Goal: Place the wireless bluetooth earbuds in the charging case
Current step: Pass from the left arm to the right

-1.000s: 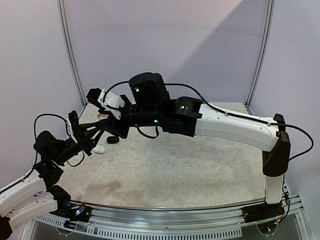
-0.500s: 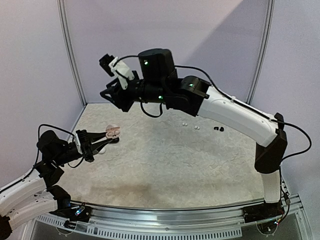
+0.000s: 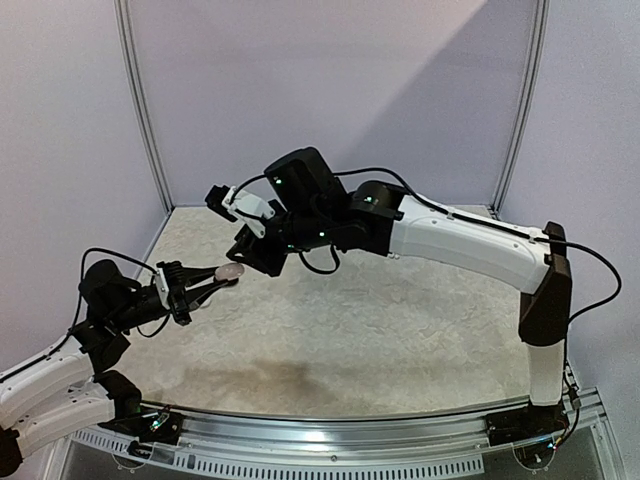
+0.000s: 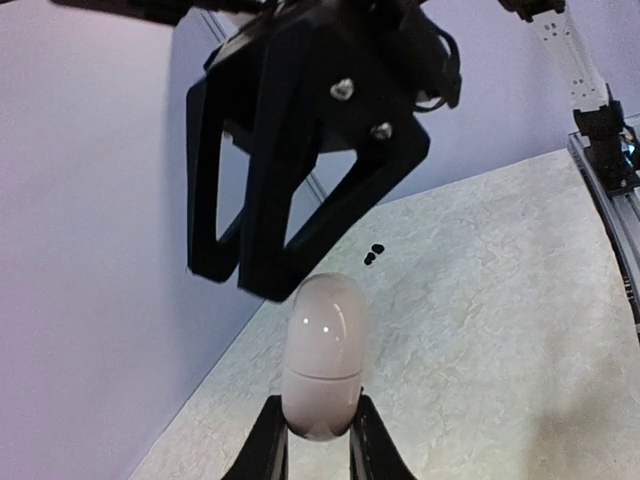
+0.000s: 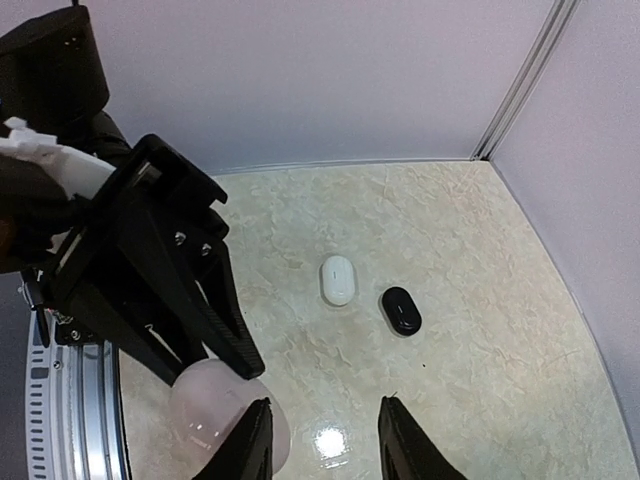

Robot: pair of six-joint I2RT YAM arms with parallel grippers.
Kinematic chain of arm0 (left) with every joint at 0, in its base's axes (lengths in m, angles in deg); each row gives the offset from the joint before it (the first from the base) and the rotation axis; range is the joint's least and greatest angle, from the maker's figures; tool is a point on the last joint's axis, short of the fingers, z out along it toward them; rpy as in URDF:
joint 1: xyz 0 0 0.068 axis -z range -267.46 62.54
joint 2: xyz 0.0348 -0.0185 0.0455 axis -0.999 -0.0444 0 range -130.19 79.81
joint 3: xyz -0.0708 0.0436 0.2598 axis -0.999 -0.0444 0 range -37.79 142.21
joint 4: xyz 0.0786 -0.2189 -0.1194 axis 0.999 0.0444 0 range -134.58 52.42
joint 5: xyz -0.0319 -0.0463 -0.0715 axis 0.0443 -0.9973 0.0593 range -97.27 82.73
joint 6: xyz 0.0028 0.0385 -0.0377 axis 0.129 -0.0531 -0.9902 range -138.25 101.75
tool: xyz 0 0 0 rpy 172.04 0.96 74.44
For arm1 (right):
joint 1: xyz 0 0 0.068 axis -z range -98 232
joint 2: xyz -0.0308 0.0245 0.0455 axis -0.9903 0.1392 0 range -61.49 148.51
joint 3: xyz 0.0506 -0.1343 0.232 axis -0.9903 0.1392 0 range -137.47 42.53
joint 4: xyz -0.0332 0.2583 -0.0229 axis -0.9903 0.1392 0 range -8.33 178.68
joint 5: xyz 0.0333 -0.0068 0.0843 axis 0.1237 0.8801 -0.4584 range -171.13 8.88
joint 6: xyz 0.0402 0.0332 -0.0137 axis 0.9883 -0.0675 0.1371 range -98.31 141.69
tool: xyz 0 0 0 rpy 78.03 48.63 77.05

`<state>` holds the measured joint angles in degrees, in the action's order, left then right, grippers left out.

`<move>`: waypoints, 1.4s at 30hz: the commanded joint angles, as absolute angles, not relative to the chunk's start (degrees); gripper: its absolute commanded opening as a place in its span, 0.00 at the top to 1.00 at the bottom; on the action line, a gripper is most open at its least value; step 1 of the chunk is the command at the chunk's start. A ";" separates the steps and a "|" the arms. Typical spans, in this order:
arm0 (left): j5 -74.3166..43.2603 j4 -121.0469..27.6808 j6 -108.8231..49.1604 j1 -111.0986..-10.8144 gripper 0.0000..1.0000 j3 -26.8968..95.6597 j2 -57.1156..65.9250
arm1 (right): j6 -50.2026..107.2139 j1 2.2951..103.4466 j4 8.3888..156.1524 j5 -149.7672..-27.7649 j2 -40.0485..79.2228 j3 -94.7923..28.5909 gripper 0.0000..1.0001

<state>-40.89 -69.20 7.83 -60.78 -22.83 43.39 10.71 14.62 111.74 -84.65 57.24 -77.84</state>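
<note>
Pink case (image 5: 222,412), white case (image 5: 338,279), black case (image 5: 401,310)

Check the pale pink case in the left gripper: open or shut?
Shut. In the left wrist view the pink case shows only a thin seam, lid flush, clamped in the left gripper.

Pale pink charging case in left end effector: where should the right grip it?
Probably grip the pale pink charging case on its free half above the seam, coming in from the rounded top. The left end effector pinches the bottom end, leaving only that half exposed.
</note>
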 commanded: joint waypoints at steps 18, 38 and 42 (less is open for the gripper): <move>-48.75 -71.66 -18.07 -61.26 1.00 -21.88 43.51 | 2.00 15.67 109.36 -97.30 52.39 -70.62 0.43; -45.85 -72.78 -20.33 -61.22 1.00 -22.09 43.95 | 2.50 15.68 113.28 -100.69 56.39 -75.00 0.83; -42.75 -72.68 -20.77 -61.26 0.95 -22.36 44.15 | 2.27 15.65 114.61 -99.62 56.33 -75.12 0.93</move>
<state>-47.41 -71.89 -20.45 -60.89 -22.83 43.47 1.05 15.69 112.35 -100.76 55.08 -73.45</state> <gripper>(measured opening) 0.161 0.230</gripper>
